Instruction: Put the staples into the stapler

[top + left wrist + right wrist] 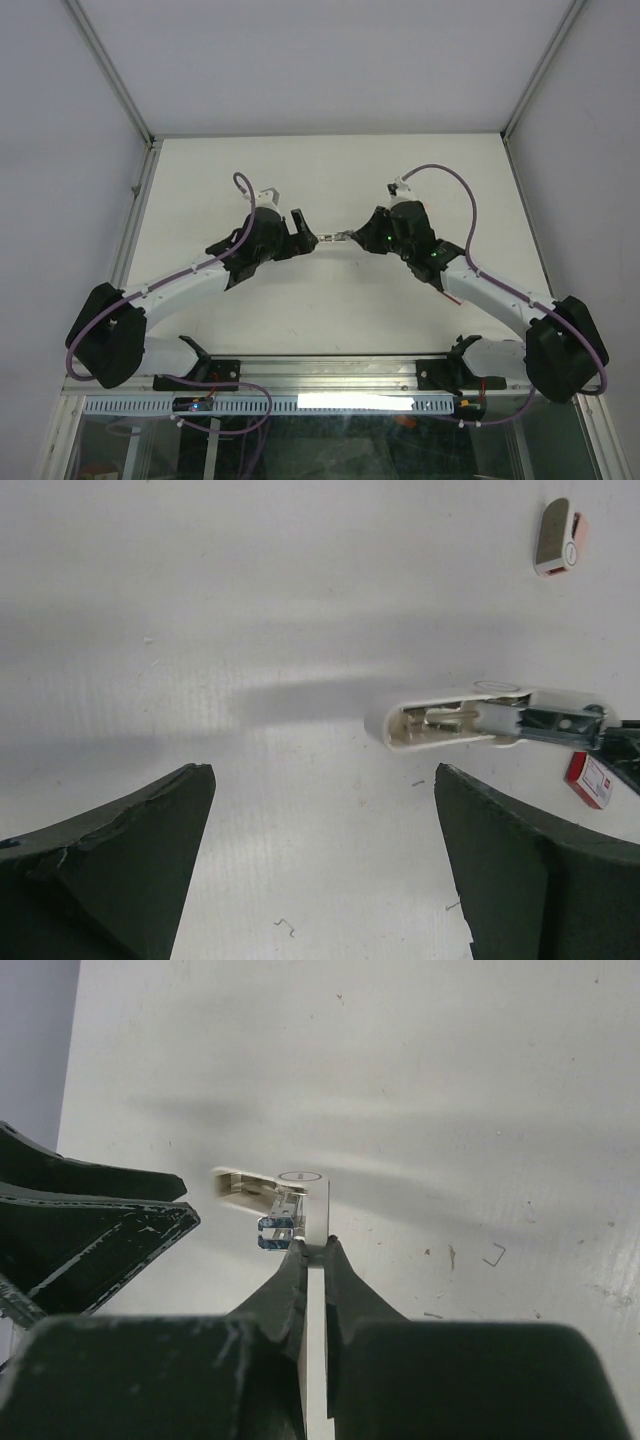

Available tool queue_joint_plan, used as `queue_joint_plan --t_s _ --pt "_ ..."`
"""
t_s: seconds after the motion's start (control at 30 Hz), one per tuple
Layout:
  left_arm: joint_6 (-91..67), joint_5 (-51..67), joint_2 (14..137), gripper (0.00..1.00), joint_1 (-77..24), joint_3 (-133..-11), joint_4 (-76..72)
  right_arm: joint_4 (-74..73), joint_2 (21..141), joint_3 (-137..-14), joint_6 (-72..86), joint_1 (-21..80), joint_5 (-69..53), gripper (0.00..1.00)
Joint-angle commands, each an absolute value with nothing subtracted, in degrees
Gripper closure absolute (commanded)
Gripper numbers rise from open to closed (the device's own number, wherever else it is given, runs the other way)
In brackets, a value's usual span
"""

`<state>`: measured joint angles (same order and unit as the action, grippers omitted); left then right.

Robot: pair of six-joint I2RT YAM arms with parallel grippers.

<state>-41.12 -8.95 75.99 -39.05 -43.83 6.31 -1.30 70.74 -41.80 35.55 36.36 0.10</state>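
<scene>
White table (330, 170) is filling the middle of the room, matt and a little scuffed, with small dark specks on it. Pale grey walls (60, 120) are closing it in on the left, far and right sides. A metal frame (330, 403) is running along the near edge, between the arm bases. Soft shadows of the arms are lying on the surface.

The stapler (470, 715) is hanging near the table's centre, above the surface, between the two grippers. Its shadow is falling apart from it. It is standing open and showing silvery metal inside. The right gripper (312, 1245) is pinching the stapler's right end, its jaws pressed on it. The left gripper (322, 772) is hovering just left of the stapler without touching it, its jaws spread wide.

A red-and-white box (592, 780) is lying flat on the table, near the stapler's held end. A small pink-and-grey piece (560, 538) is lying well apart from both. Some loose staples (493, 1254) are lying scattered on the white surface.
</scene>
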Motion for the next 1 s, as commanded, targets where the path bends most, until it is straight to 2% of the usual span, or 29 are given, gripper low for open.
queue_joint_plan --t_s 0.0,0.27,0.5,0.67,0.8,0.97 --pt "-41.22 -9.55 72.4 0.03 -37.71 -41.6 6.5 1.03 67.28 -43.83 37.56 34.47 -3.67 1.0" --pt "-34.08 -9.84 65.27 0.01 -36.8 -40.44 6.18 -2.87 66.7 -45.97 36.64 30.5 -12.31 1.0" --pt "-15.95 6.31 56.94 0.02 -37.68 -41.35 -1.15 -14.32 67.87 -53.47 30.26 26.27 -31.24 1.0" --pt "-10.82 16.95 58.45 0.02 -39.25 -43.04 -3.31 -20.12 68.73 -57.17 27.97 25.53 -40.86 1.0" --pt "-8.84 18.13 60.37 0.02 -42.46 -43.93 -3.12 -21.02 68.98 -58.21 28.36 25.41 -45.0 1.0" --pt "-8.93 17.06 60.73 0.09 -43.86 -43.69 -3.08 -20.89 69.66 -58.24 28.87 25.38 -45.48 1.0"
